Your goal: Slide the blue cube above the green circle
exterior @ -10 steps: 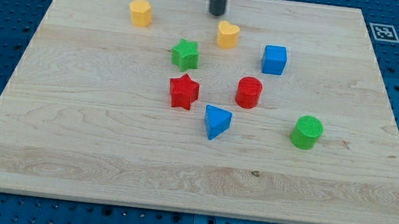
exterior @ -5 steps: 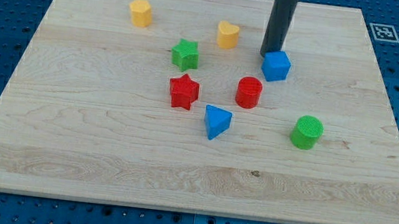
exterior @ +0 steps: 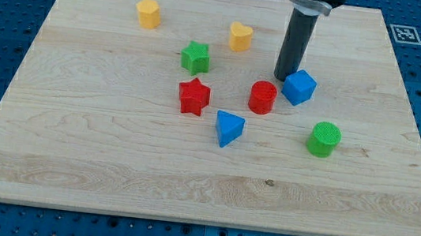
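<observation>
The blue cube (exterior: 300,87) sits right of the board's centre, turned at an angle. My tip (exterior: 285,78) touches its upper left side. The green circle (exterior: 324,139), a short cylinder, stands below and to the right of the cube, with a gap between them. The red cylinder (exterior: 262,97) stands just left of the cube, close to my tip.
A red star (exterior: 194,96), a blue triangle (exterior: 228,128), a green star (exterior: 195,57), a yellow heart (exterior: 240,36) and a yellow block (exterior: 148,13) lie to the left. The wooden board (exterior: 94,160) rests on a blue perforated table, with a marker tag (exterior: 405,34) at its top right corner.
My tip came from the top centre down to the right, met the blue cube and pushed it down and right, turning it. The other blocks have not moved.
</observation>
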